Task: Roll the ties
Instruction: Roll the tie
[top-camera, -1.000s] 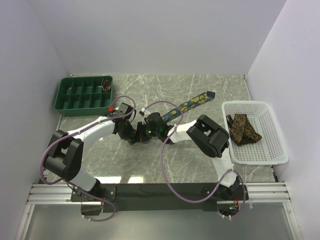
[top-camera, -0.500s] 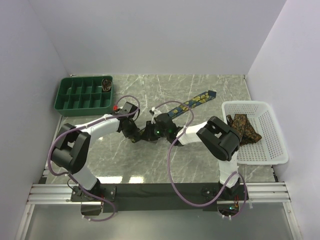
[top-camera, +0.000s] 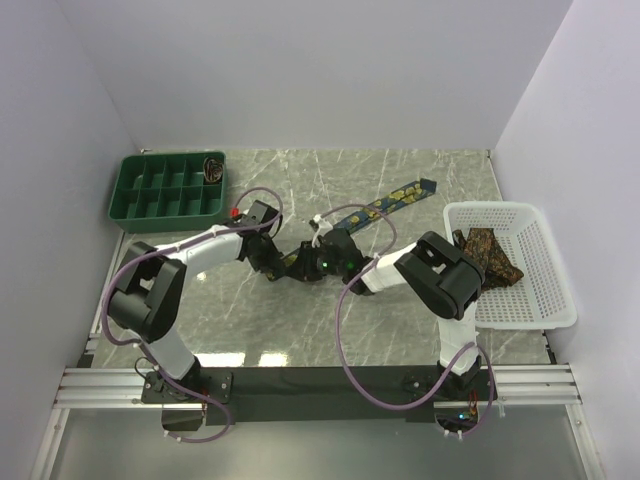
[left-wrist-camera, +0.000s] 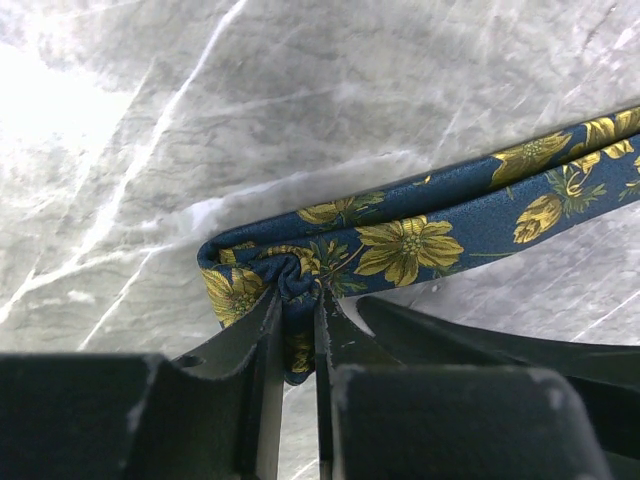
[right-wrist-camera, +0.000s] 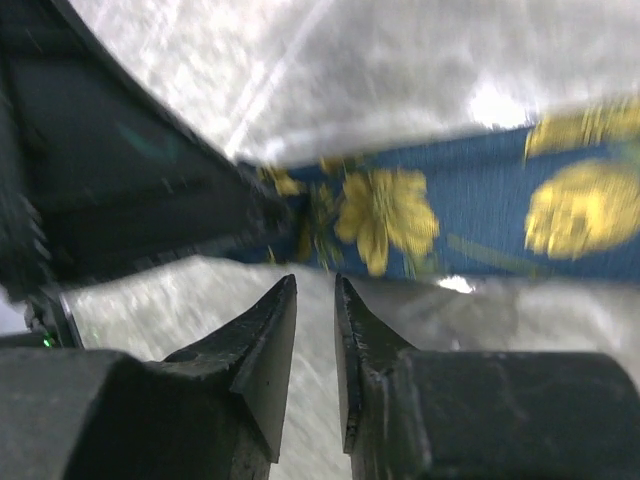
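The dark navy tie with yellow flowers lies stretched diagonally on the marble table, its pointed end toward the back right. Its near end is folded over, and my left gripper is shut on that fold. In the top view the left gripper meets my right gripper at the table's middle. The right gripper stands slightly open with nothing between its fingers, its tips just short of the tie. Brown patterned ties lie crumpled in the basket.
A white mesh basket stands at the right edge of the table. A green compartment tray sits at the back left, with a rolled tie in its back right cell. White walls enclose the table on three sides.
The right gripper has opened and let go of the navy tie. Both grippers have shifted to the right, and the tie's far end has stayed in about the same place.
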